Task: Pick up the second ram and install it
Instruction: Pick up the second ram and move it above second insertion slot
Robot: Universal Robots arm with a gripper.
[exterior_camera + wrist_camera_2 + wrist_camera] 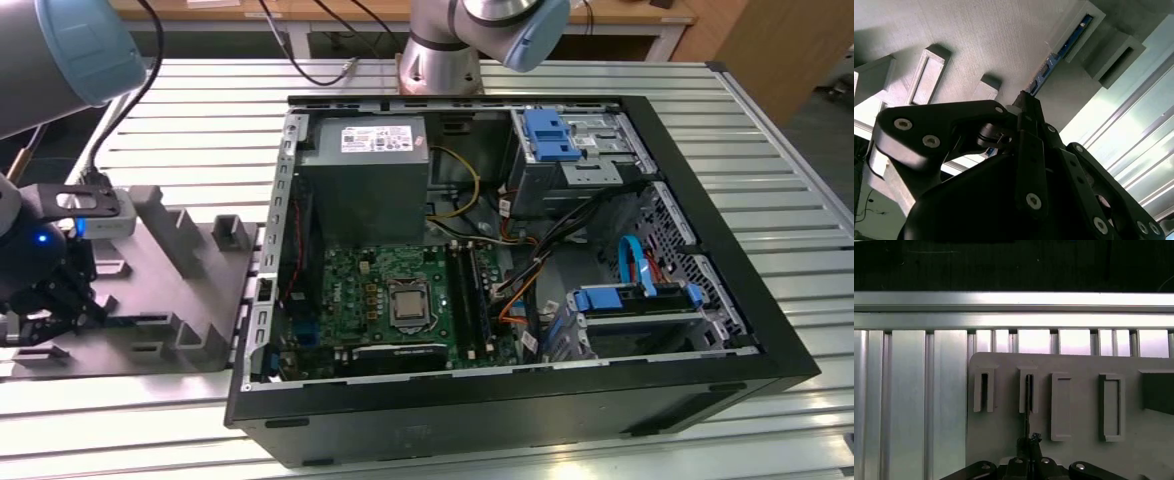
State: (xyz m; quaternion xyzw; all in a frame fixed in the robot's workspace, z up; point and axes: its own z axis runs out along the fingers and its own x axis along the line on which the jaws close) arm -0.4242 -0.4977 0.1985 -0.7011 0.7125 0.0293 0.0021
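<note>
Pinching one end of the second ram [1060,52], the jaws stand drawn in narrow, their black fingertips [1028,117] closed on the thin stick. In the first wrist view the second ram [1028,390] shows edge-on: a dark line standing upright in one of two narrow slotted posts of a grey fixture [1081,405], with two wider rectangular pockets further along. In the second wrist view its blue-tinged edge runs away from the fingertips through raised posts of the same fixture.

That fixture lies flat on a slatted aluminium surface [200,130] at the exterior view's left, where the arm's wrist [34,265] hangs over it with a small blue light lit. Just beside the fixture, towards the exterior view's right, an open black computer case [534,425] lies on its side. It shows a green motherboard [360,290], a CPU socket [406,305], a grey power supply [363,170], blue drive caddies [550,135], an orange cable [511,303] and a blue cable [635,265].

Past the case the arm's base [441,55] rises from the surface, with black cables [307,70] trailing near it — and beyond that stands a wooden bench [334,10] on white legs, with a wooden panel [781,50] at the far corner on the exterior view's right.
</note>
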